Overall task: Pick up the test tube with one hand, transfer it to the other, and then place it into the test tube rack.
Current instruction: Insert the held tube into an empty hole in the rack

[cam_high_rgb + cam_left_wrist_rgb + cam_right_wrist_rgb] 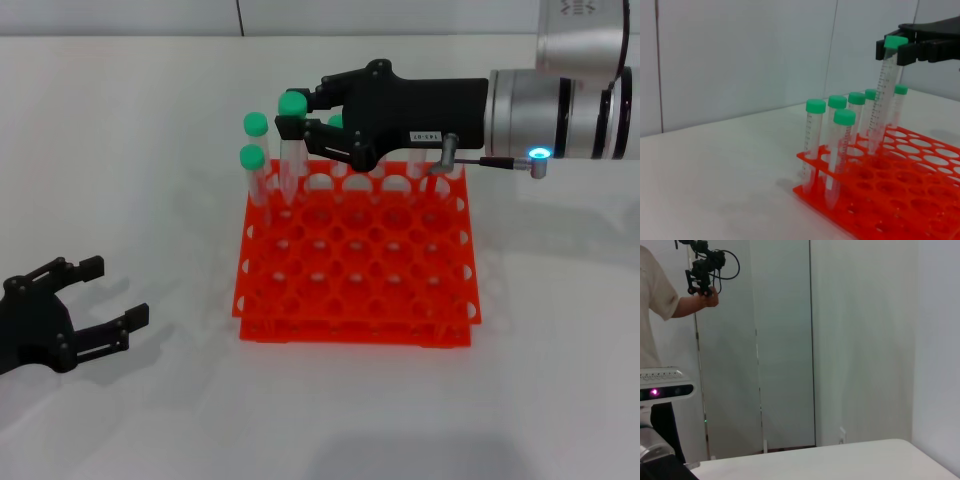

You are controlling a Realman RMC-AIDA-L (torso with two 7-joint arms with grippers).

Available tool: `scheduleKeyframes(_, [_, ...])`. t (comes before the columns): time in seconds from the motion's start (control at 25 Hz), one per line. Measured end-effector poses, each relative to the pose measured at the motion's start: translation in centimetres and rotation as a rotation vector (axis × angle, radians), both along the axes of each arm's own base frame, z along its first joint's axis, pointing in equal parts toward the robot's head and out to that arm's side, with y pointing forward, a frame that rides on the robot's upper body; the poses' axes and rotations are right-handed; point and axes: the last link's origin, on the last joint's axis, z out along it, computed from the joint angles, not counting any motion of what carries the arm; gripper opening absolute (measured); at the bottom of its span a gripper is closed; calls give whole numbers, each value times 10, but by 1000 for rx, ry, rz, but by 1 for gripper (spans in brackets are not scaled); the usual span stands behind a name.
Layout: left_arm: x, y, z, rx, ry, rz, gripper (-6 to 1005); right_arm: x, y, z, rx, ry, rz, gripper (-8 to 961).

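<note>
In the head view, the right hand [292,128] reaches in level from the right, over the far rows of the test tube rack [355,262]. Its two fingers are clenched on the test tube [292,143] just under the green cap, and the tube hangs a little tilted with its tip at a hole in the far left part of the rack. A small white label sits on the side of this hand; its writing is too small to read. A blue light glows on the silver wrist. The left hand [100,300] lies low near the tabletop [140,150] at the near left, well apart from the rack, released, with nothing between its fingers. Bare tabletop lies on all sides of the rack, and its near rows stand unfilled.

In the left wrist view, the right hand's black fingers [910,50] pinch the tube's cap end, and the tube's lower end is just at the rack's upper tier. Other green-capped tubes [837,130] stand upright at the rack's corner and far row, close beside the held one. Printed graduation marks run down the tubes.

The right wrist view shows a white wall, a strip of tabletop, and a person [660,305] in the background holding up a black device.
</note>
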Motion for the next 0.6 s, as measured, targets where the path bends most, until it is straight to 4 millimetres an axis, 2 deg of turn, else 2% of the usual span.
scheduleKeyframes(0.6, [2, 3, 1, 1, 2, -5, 876, -8, 9, -4, 27, -52, -1, 295])
